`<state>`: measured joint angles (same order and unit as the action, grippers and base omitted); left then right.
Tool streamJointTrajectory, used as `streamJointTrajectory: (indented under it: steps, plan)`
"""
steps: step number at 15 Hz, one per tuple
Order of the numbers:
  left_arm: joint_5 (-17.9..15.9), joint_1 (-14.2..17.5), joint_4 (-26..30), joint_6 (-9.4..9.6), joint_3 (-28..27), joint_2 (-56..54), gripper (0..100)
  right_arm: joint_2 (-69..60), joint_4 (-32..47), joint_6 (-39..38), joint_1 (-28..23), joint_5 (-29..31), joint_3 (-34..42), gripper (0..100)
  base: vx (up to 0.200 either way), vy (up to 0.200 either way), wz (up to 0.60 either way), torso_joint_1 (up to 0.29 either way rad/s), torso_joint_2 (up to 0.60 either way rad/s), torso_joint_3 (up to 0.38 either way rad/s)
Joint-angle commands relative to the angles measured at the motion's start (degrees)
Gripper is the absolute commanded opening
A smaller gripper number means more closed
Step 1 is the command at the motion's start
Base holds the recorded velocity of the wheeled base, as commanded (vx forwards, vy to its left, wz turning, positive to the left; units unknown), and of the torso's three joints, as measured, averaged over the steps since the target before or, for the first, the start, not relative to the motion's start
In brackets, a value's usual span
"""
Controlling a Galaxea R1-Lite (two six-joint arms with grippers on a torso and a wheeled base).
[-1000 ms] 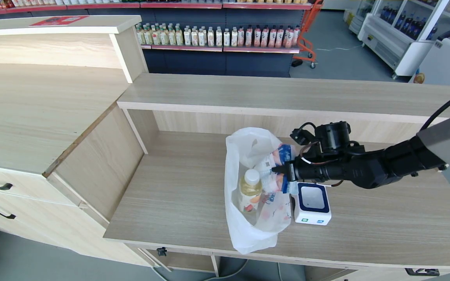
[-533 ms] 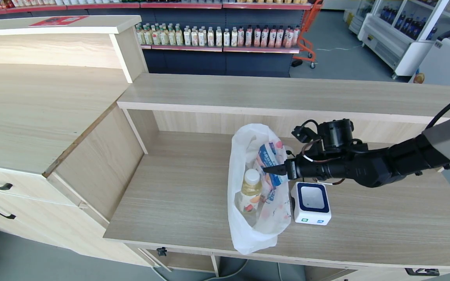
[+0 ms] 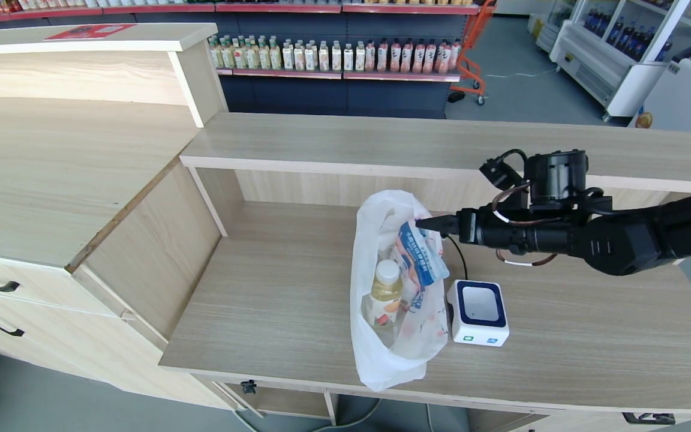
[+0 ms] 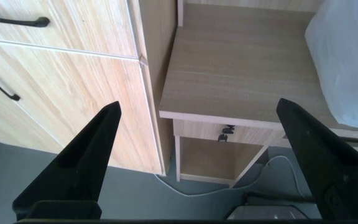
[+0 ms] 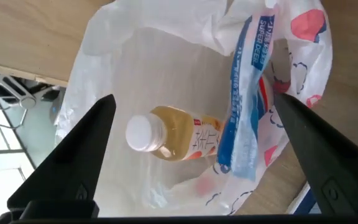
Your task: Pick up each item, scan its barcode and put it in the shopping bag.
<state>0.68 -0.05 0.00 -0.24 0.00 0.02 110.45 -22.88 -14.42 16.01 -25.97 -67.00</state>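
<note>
While both our left fingers (image 4: 79,165) and right fingers (image 3: 430,223) gape wide, snack packet (image 3: 420,257) and drink bottle (image 3: 384,292) sit inside the shopping bag (image 3: 370,354), centre frame.

Right fingers (image 5: 73,171) spread, left fingers (image 4: 82,165) spread

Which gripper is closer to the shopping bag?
Right. The right gripper hangs open over the mouth of the shopping bag. The left gripper is high, off the front edge of the counter, by the drawers.
</note>
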Motion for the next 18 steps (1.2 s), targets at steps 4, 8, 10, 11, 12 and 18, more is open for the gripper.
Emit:
streamJointTrajectory:
  steps: [4,8,10,11,12,18]
  plan:
    - [0.02,-0.04,0.00,-0.02,0.00,-0.02,100,-48.84,0.65,9.76,-18.12,6.63,41.86,100,0.000,0.000,0.00,0.000,0.00,0.000]
    - [0.02,-0.04,0.00,-0.02,0.00,-0.02,100,-79.42,1.52,10.47,-19.79,17.26,66.91,100,0.000,0.000,0.00,0.000,0.00,0.000]
    - [0.02,-0.04,0.00,-0.02,0.00,-0.02,100,-96.30,15.59,11.87,-19.79,19.11,67.00,100,0.000,0.000,0.00,0.000,0.00,0.000]
    - [0.02,0.05,0.00,-0.02,0.00,-0.02,100,-102.10,19.98,12.14,-19.96,19.37,67.00,100,0.000,0.000,0.00,0.000,0.00,0.000]
    - [0.02,-0.04,0.00,-0.02,0.00,-0.02,100,-104.82,21.65,12.49,-19.52,18.76,66.82,100,0.000,0.000,0.00,0.000,0.00,0.000]
    - [0.02,-0.04,0.00,-0.02,0.00,-0.02,100,-110.45,22.09,16.00,-16.18,26.49,67.00,100,0.000,0.000,0.00,0.000,0.00,0.000]
